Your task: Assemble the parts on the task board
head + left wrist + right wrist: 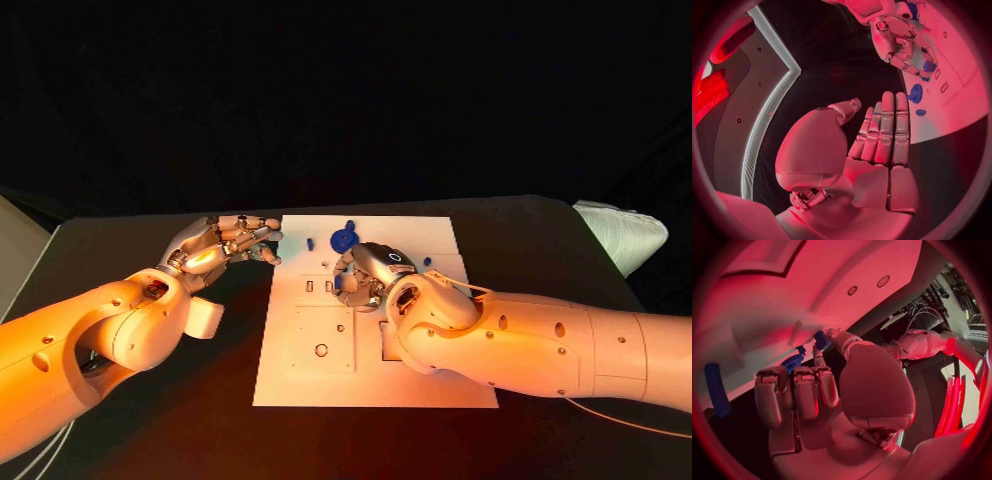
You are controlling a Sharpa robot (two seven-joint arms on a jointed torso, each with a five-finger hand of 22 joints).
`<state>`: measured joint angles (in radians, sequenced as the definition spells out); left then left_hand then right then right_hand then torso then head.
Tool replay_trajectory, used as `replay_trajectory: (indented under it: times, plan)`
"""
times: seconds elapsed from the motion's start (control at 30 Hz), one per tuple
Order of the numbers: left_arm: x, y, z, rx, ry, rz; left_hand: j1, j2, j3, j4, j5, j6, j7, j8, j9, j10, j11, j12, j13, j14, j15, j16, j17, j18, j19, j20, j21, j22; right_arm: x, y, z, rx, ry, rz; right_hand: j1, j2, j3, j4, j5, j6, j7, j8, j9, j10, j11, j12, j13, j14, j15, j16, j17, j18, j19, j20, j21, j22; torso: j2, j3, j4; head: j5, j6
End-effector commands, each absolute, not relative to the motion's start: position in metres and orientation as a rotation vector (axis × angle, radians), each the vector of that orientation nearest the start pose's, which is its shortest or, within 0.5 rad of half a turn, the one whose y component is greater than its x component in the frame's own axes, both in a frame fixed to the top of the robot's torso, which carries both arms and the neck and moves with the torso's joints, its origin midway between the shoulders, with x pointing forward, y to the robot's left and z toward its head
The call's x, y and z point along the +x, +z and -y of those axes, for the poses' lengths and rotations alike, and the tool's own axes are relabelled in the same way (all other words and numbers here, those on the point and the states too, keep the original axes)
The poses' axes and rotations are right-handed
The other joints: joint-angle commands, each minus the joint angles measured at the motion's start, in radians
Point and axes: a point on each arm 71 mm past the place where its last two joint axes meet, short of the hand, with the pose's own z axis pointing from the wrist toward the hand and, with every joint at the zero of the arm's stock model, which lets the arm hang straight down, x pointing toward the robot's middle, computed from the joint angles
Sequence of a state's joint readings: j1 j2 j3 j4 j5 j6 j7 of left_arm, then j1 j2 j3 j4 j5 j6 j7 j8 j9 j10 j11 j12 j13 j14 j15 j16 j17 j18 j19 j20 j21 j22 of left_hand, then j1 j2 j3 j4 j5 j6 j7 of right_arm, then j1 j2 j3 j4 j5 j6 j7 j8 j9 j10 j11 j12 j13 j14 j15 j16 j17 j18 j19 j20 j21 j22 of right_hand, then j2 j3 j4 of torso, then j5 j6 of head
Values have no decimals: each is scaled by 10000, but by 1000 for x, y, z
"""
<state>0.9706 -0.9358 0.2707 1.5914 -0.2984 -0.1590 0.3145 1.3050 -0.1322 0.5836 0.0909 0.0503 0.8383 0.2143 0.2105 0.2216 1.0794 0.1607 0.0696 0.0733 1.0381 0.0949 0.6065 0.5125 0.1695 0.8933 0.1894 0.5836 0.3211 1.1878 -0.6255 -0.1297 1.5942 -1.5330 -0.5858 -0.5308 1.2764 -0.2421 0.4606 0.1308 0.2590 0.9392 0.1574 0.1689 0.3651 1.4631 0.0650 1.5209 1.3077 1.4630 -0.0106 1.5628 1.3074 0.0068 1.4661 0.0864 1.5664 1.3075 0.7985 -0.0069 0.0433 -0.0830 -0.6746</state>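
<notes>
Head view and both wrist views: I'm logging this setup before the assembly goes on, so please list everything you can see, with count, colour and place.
Table: one, black, under everything.
Task board: one, white, middle of the table, with cut-outs in its surface.
Round part: one, blue, near the board's far edge.
Small part: one, blue, at the board's left edge beside the left hand's fingers.
Long part: one, blue, on the board, seen in the right wrist view.
Left hand: silver, off the board's left edge, fingers straight, holding nothing.
Right hand: silver, over the board's middle, fingers curled; whether it holds a part is unclear.
</notes>
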Motion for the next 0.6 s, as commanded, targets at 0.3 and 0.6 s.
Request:
replay_trajectory:
  times: [0.3,0.6]
  plan:
    - [472,-166,-231,-8883,-16362,-14687,45,5,29,-62,28,-37,154,-39,14,-72,22,-4,14,-84,-13,45,-2,88,-67,15,78,18,450,-196,100,666,6505,-15150,-120,-215,-468,113,-203,-182,17,-130,-50,595,103,-58,2205,1044,104,22,2491,-68,1047,138,44,2633,-12,7,11,24,-5]
    - [474,-169,-231,-8663,-15857,-15022,-61,-67,-87,-41,28,-178,62,-132,23,541,-141,559,286,182,-147,478,191,126,-21,-28,372,185,445,-186,109,1047,7286,-14192,1131,321,-3623,1530,46,-688,213,-623,-256,334,299,-310,1988,1042,276,18,2490,-68,1047,305,44,2633,-18,17,-15,73,32]
